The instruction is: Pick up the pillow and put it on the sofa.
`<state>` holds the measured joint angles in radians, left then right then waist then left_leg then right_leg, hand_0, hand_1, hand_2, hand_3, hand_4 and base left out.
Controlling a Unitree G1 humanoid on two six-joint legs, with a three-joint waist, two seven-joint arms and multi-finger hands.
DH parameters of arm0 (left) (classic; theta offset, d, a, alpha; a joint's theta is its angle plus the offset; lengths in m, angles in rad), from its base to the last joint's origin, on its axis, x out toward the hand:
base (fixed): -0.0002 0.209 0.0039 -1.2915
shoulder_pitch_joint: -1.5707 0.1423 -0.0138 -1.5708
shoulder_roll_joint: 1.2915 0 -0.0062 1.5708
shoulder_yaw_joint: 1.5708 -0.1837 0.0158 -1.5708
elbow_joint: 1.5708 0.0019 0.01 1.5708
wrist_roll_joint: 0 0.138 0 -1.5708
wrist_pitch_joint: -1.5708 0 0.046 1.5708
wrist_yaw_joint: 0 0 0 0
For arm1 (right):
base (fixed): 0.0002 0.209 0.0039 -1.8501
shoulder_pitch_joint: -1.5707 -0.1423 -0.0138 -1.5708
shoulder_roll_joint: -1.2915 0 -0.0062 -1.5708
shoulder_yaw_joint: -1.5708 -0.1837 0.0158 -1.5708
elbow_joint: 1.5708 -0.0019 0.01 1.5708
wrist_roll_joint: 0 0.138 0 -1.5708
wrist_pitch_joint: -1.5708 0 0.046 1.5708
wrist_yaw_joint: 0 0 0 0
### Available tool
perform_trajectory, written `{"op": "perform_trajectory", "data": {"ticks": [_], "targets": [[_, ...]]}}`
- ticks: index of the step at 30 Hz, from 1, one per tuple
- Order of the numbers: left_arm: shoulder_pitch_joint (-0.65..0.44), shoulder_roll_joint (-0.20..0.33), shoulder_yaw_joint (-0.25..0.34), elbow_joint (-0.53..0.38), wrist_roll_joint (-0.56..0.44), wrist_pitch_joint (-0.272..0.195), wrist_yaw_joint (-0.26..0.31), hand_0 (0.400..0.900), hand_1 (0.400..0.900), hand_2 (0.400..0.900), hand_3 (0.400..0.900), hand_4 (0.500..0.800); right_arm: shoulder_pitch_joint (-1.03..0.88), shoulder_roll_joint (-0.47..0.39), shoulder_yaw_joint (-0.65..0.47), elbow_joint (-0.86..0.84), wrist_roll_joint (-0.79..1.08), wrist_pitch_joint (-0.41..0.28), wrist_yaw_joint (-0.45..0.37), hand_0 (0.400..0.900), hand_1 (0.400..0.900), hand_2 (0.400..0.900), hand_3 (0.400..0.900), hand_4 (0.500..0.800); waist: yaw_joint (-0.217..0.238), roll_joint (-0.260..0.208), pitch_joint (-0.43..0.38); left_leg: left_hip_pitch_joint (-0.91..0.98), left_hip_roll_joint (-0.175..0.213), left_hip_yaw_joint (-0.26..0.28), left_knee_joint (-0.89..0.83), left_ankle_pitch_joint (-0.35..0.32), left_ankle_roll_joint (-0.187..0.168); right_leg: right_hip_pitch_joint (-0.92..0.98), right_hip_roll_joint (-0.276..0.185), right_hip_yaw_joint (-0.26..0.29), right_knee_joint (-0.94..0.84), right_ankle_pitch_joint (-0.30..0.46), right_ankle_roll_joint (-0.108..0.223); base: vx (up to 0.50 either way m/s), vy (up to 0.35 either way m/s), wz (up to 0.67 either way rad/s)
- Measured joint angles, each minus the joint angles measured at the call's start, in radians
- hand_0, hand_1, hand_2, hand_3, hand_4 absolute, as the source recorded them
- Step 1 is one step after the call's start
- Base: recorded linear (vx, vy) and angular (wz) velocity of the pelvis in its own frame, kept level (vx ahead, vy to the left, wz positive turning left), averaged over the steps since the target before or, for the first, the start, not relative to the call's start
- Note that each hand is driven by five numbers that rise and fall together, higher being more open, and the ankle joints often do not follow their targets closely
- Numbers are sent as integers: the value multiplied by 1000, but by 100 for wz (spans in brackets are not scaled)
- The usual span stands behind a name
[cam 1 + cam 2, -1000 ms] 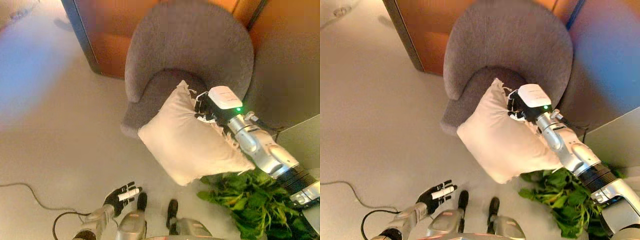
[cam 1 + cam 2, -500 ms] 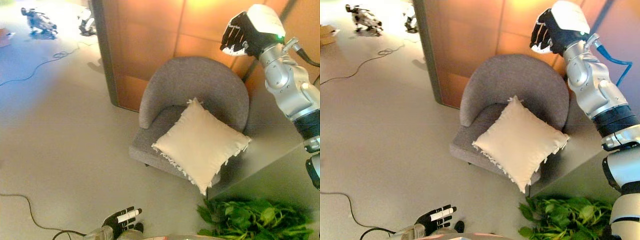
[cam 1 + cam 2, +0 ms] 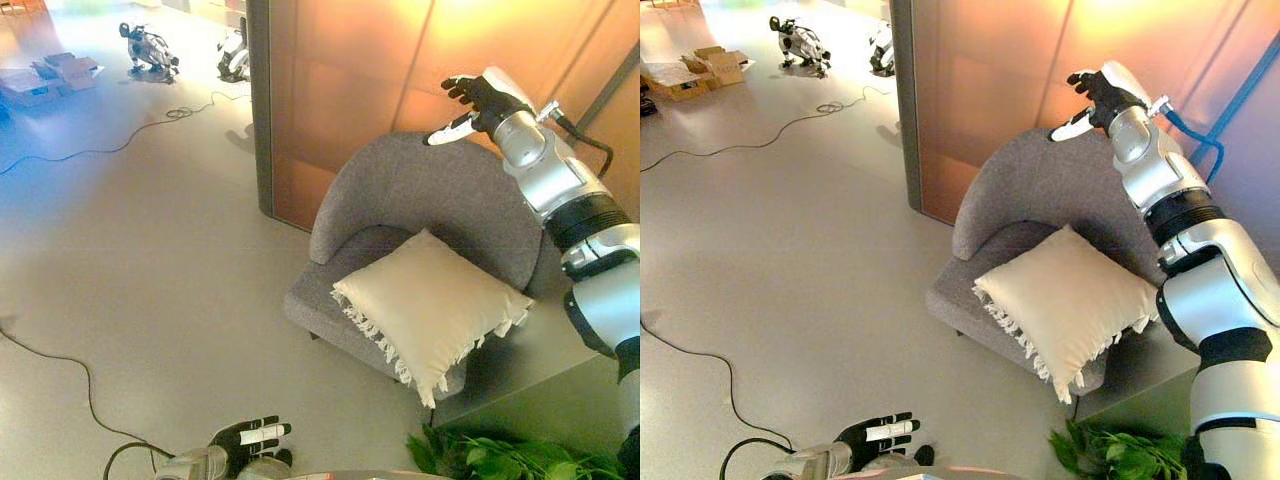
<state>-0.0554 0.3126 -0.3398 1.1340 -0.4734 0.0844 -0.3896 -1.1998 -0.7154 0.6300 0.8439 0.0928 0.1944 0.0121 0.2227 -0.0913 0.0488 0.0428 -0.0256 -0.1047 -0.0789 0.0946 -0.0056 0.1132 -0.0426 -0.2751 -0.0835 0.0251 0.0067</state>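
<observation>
Change since earlier: the right hand (image 3: 478,100), which was gripping the pillow's (image 3: 430,308) upper corner a second ago, is now letting nothing touch it and is hanging high over the sofa's (image 3: 440,195) backrest; the pillow, carried in the air then, is now lying on the seat. The whole view is also shifting, so the camera is moving.

Right hand: it is reaching in from the right, up near the top rim of the grey backrest, in front of the orange-brown wall panel (image 3: 350,70). Its fingers are spreading loosely, one white-tipped finger pointing out to the left; it is holding nothing and touching nothing.

Pillow relative to right hand: the cream pillow is lying well below the hand and a little to its left, apart from it.

Pillow: it is resting tilted on the seat cushion, its upper edge leaning toward the backrest, its fringed lower corner hanging past the seat's front edge.

Sofa: the rounded grey seat is holding only the pillow.

Left hand (image 3: 878,435): it is showing at the bottom edge of the view, low over the floor (image 3: 150,260), fingers relaxed and straight, holding nothing, well apart from the sofa.

Surroundings: a green leafy plant (image 3: 1120,455) is showing at the lower right, just in front of the sofa; cardboard boxes (image 3: 690,72) are lying on the floor far off at the upper left.
</observation>
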Motion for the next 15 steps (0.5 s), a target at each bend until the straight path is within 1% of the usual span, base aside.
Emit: {"op": "perform_trajectory", "data": {"ticks": [2,5,6,7,9,10,11,12,15], "targets": [[-1,-4,-14,-5,0,1,17,900,900,900,900,800,82,12,-59,-64,32,11,-8,900,900,900,900,800,-9,9,0,4,1,19,0,0,2,-6,-1,19,5,1,1,-58,23,-40],[8,-15,-16,-7,-1,3,47,900,900,900,900,800,270,40,-167,-190,104,12,-27,900,900,900,900,800,-45,22,2,12,3,51,-1,-3,9,-11,-2,50,11,5,0,-49,15,-35],[16,-18,-15,-10,-2,3,56,900,900,900,900,800,349,62,-222,-238,131,9,-37,900,900,900,900,800,-59,25,3,15,4,60,-1,-4,12,-12,-1,60,14,5,0,-44,4,-31],[21,-20,-15,-11,-2,3,66,900,900,900,900,800,411,75,-233,-265,149,4,-45,900,900,900,900,800,-84,30,4,17,5,66,-1,-5,13,-15,-1,70,14,7,2,-54,7,-40],[29,-25,-8,-12,-3,3,78,900,900,900,900,800,566,114,-292,-329,160,-18,-60,900,900,900,900,800,-117,39,9,24,8,88,-2,-10,17,-16,0,90,15,8,3,-54,8,-41],[36,-34,7,-12,-3,1,87,900,900,900,900,800,641,127,-291,-352,176,-26,-65,900,900,900,900,800,-139,46,13,30,10,100,-2,-13,19,-11,2,107,14,12,2,-53,11,-42],[41,-38,20,-12,-3,2,96,900,900,900,900,800,704,139,-299,-368,189,-31,-63,900,900,900,900,800,-148,54,18,33,13,115,-2,-16,20,-11,4,122,10,15,4,-53,16,-46],[45,-41,28,-14,-4,-2,101,900,900,900,900,800,785,159,-330,-376,199,-59,-62,900,900,900,900,800,-167,57,20,34,16,131,-2,-19,18,-15,6,133,10,16,4,-31,12,-36],[64,-51,50,-14,-4,-10,121,900,900,900,900,800,940,193,-332,-373,243,-76,-52,900,900,900,900,800,-204,70,34,48,26,164,-3,-28,13,-11,15,166,-3,26,0,-26,18,-29]]}}
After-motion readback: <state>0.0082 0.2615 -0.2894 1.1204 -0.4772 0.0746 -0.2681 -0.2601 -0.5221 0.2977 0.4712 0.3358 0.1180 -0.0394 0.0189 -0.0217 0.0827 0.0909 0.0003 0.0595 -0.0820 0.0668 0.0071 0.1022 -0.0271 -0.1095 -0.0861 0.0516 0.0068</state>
